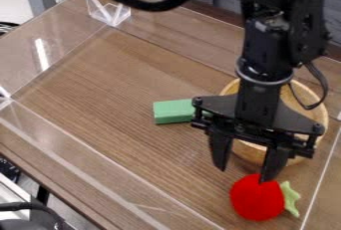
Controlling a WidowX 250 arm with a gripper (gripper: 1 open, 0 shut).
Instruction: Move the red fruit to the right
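Pincer (250, 162) spread open above red fruit (258, 196) on table (107, 85).

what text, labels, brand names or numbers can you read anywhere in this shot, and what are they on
None: no readable writing shows anywhere in this view.
The red fruit, the green block, the wooden bowl, the gripper and the wood-grain table all look unmarked.
The clear wall around the table carries no label either.
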